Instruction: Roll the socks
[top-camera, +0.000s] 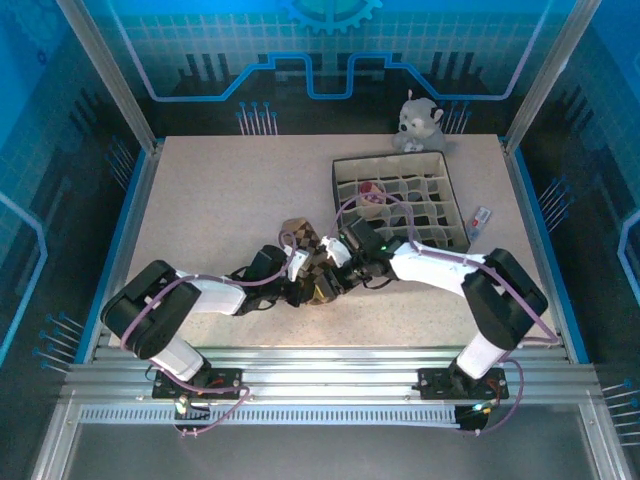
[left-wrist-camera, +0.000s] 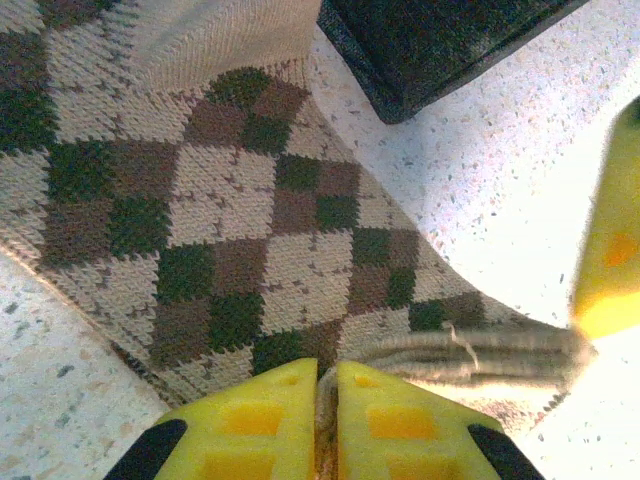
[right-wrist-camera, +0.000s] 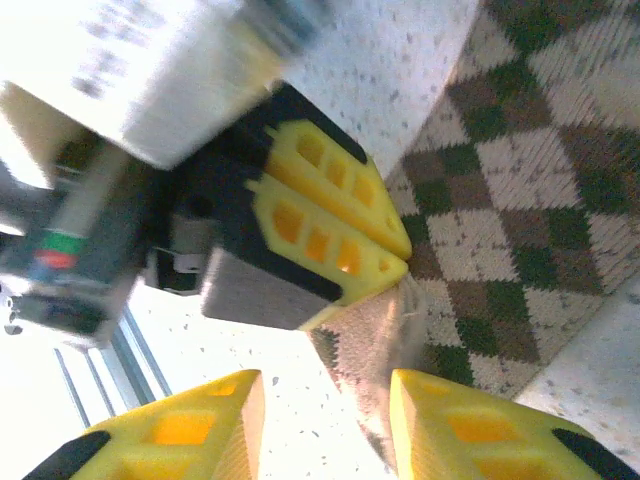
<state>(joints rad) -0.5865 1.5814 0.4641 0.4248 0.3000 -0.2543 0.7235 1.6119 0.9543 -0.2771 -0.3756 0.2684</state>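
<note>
One argyle sock (left-wrist-camera: 230, 250) lying flat mid-table (top-camera: 200, 200), near divider box (top-camera: 345, 200). Soft, light, floppy knit, prob bunching not slipping. Left gripper (left-wrist-camera: 327, 395) pinching hem edge, jaws closed. Right gripper (right-wrist-camera: 325, 420) hovering w/ jaws apart beside it. Gripping hem, both layers, looking best.

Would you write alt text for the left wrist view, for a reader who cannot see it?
The left gripper, its yellow jaws shut, pinches the edge of a brown-and-tan argyle sock lying on the speckled table. A dark box corner shows at top.
</note>
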